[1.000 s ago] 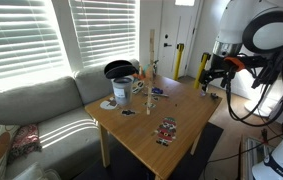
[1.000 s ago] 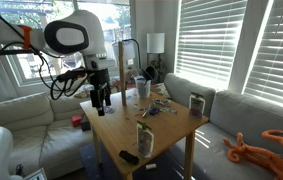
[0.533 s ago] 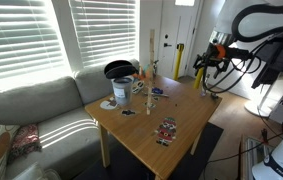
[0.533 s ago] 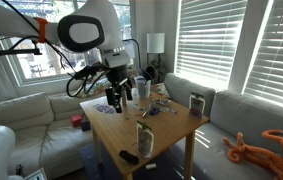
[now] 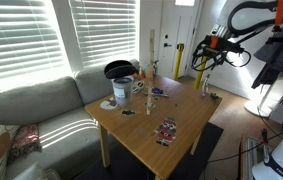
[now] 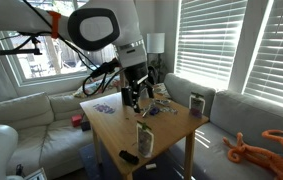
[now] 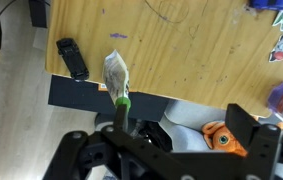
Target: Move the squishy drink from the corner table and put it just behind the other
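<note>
In the wrist view the flat black toy car (image 7: 73, 58) lies at the edge of the smooth light-wood surface (image 7: 201, 50). Just beside the toy car stands the squishy drink (image 7: 116, 74), a crinkled silvery pouch, green-tipped. Past the toy car our hand (image 7: 159, 135) hangs wide open, empty. We should centre it on the pouch and close softly.

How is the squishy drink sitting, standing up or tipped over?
Standing up. In an exterior view the squishy drink rises upright from the corner table, beside a flat-lying toy car.
</note>
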Controlling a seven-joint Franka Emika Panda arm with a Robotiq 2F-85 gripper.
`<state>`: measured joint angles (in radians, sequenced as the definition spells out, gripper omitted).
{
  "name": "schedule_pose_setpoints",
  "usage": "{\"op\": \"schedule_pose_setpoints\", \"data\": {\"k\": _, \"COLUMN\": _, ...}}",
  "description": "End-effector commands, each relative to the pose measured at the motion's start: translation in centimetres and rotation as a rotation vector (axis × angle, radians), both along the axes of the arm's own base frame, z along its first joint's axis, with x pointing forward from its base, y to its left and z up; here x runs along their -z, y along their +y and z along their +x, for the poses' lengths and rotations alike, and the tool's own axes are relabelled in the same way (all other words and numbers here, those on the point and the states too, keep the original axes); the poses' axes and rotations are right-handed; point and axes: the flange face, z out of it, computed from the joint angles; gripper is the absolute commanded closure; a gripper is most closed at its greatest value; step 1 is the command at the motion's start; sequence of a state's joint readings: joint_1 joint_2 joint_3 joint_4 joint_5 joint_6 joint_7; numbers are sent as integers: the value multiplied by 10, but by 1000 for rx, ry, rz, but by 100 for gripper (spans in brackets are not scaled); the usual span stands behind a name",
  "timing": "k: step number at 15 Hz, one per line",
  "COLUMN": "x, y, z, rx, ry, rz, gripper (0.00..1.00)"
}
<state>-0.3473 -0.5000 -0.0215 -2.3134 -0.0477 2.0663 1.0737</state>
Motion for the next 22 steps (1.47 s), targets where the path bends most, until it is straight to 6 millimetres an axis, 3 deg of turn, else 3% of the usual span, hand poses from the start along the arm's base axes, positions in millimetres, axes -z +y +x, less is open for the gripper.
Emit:
{"op": "schedule_pose_setpoints", "data": {"k": 1, "x": 0, "y": 1, "z": 4, "rx": 17, "ry": -15, "rz": 1, "gripper": 0}}
{"op": "schedule_pose_setpoints", "data": {"k": 5, "x": -19, "y": -36, "z": 29, "rx": 42, "ry": -89, "rz": -125, "gripper": 0}}
{"op": "schedule_pose_setpoints", "data": {"k": 12, "x": -28, "y": -125, "z": 70, "rx": 20, "ry": 40, "rz": -349, "gripper": 0}}
{"op": "schedule_pose_setpoints", "data": {"k": 13, "x": -25, "y": -105, "z": 49, "rx": 8, "ry": 6, "rz": -312, "gripper": 0}}
{"op": "schedule_pose_setpoints", "data": {"k": 15, "x": -23, "y": -121, "z": 62, "rx": 15, "ry": 22, "rz": -328, "gripper": 0}}
{"op": "schedule_pose_setpoints", "data": {"k": 19, "x": -21, "y": -125, "z": 71, "rx": 15, "ry": 29, "rz": -333, "gripper": 0}}
{"op": "schedule_pose_setpoints", "data": {"k": 22, "x": -31, "y": -127, "z": 110, "rx": 164, "ry": -128, "rz": -318, "gripper": 0}}
